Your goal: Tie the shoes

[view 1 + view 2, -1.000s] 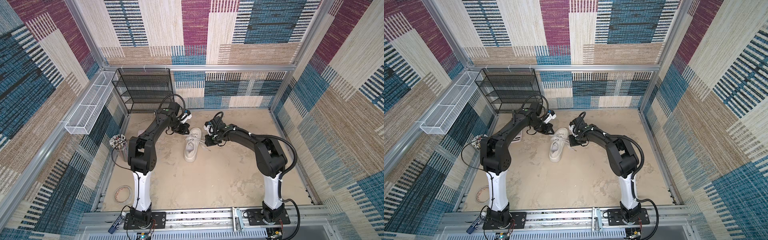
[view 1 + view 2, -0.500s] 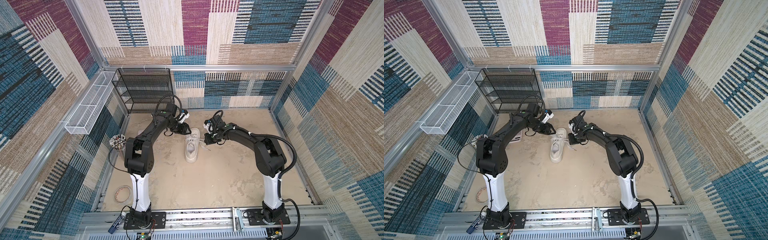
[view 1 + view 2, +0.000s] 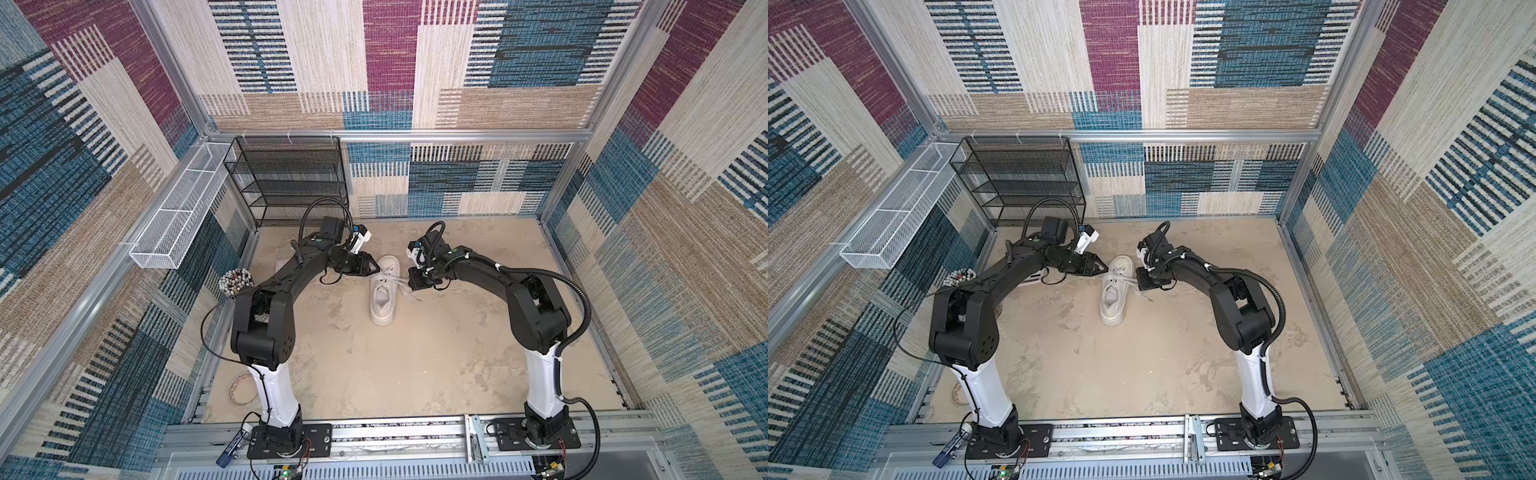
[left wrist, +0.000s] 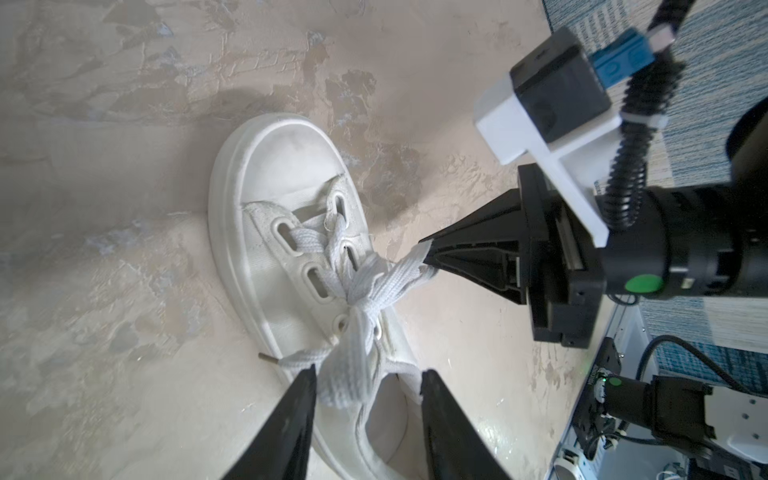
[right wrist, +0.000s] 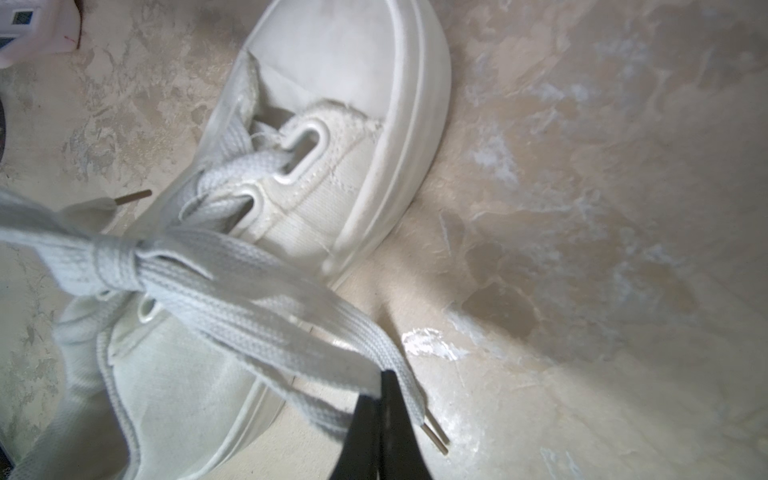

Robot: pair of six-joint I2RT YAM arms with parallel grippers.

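- We see a white sneaker (image 3: 382,303) with off-white woven laces (image 4: 365,291).
- The floor (image 3: 415,374) is mottled beige with grey-brown patches.
- The walls (image 3: 390,62) carry striped patchwork in blue, magenta, tan and cream.
- Far left: a black mesh rack (image 3: 291,183) and a white wire basket (image 3: 174,224).
- The left arm (image 3: 286,278) and right arm (image 3: 478,270) are black, with white lower links.

Wall panels (image 3: 390,62) of woven, carpet-like cloth in patches of blue, magenta, tan and cream with dark stripes close the cell on three sides, held in an aluminium frame (image 3: 415,135). The worktop (image 3: 415,365) is sandy beige, mottled with darker plaster-like blotches, and is lit brightly and evenly, so the shadows on it are soft. In both top views a black wire-mesh shelf rack (image 3: 291,178) stands in the far left corner against the back wall, and a long white wire-mesh basket (image 3: 174,220) hangs on the left wall just beside it.
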